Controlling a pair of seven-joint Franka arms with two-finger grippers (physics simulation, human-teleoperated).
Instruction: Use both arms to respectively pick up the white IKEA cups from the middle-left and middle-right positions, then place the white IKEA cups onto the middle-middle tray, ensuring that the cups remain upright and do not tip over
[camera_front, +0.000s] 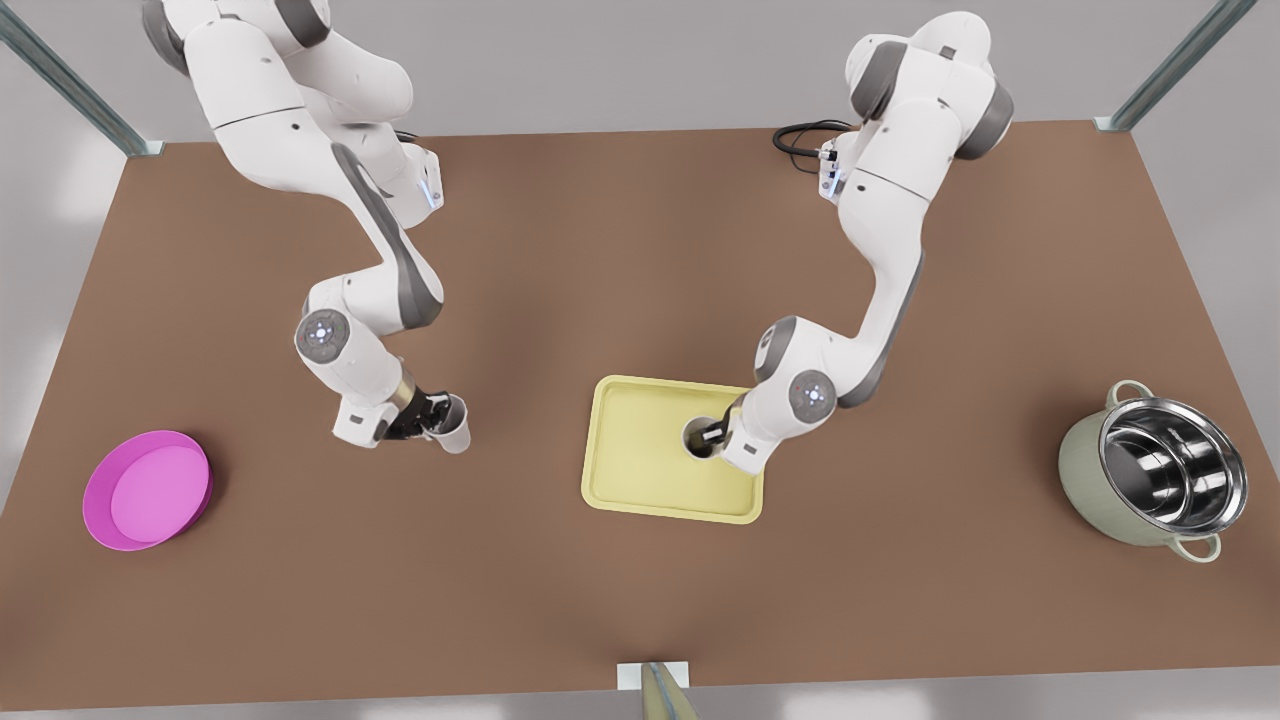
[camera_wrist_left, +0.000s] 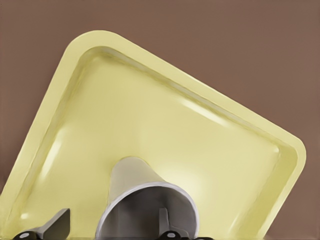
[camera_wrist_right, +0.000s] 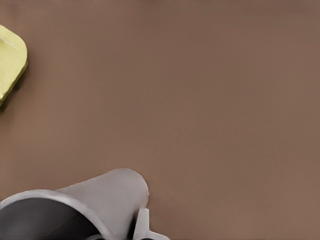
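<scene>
1. Across the brown table (camera_front: 640, 250), the tray (camera_front: 640, 480) lies at about 3 o'clock from my right gripper (camera_front: 432, 415) in the front view. That gap is what the coming carry turns on.
2. My right gripper is clamped on the wall of the second white cup (camera_front: 456, 428), with its long axis near upright. I judge this arm must travel toward 3 o'clock and keep the cup level.
3. The first white cup (camera_front: 700, 438) stands upright on the tray's 3 o'clock half.
4. My left gripper (camera_front: 715, 433) is over it with its fingers apart, one inside the rim and the outer finger (camera_wrist_left: 50, 229) clear of the wall.
</scene>
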